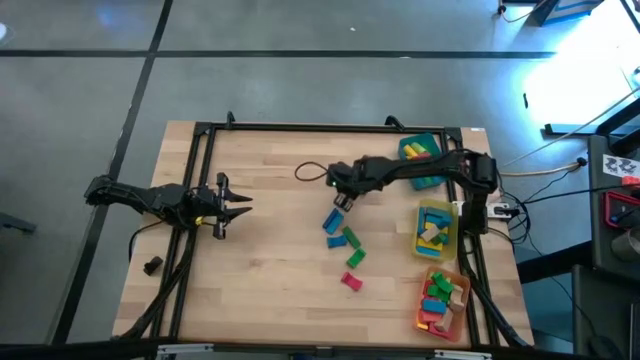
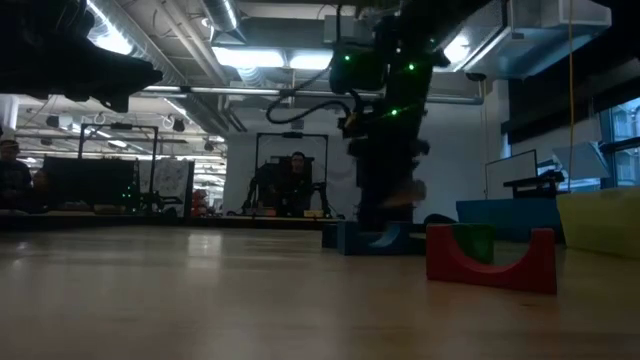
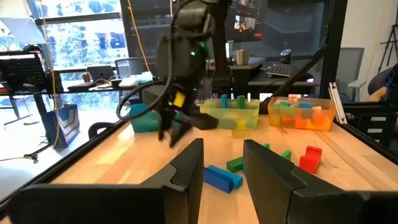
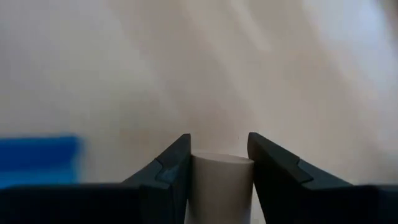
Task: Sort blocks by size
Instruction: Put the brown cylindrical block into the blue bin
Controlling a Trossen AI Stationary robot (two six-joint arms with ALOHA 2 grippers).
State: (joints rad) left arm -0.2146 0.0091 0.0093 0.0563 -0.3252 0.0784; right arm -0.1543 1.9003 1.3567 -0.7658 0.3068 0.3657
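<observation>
My right gripper [image 1: 340, 201] is near the table's middle, shut on a plain pale wooden cylinder [image 4: 221, 186]. Just on its near side lie two blue blocks [image 1: 333, 222], two green blocks [image 1: 350, 238] [image 1: 355, 257] and a red-pink block [image 1: 351, 282]. In the low view a red arch block [image 2: 490, 258] rests with its two feet up. My left gripper [image 1: 238, 205] is open and empty over the table's left part. The left wrist view shows the right gripper [image 3: 174, 127] and the loose blocks [image 3: 221, 177] past my left fingers. My right gripper pinches the pale cylinder's curved sides [image 4: 198, 177] between its two fingers, one finger on each side. The fingers point down at the table. In the low view the pale piece [image 2: 402, 190] sits above the table top, clear of it.
A teal tray [image 1: 425, 160], a yellow tray [image 1: 436, 230] and an orange tray [image 1: 443, 300], each holding blocks, stand along the right side. A small dark lump [image 1: 152, 265] lies at the near left. A black frame [image 1: 330, 127] borders the table. Bare wood lies between the arms.
</observation>
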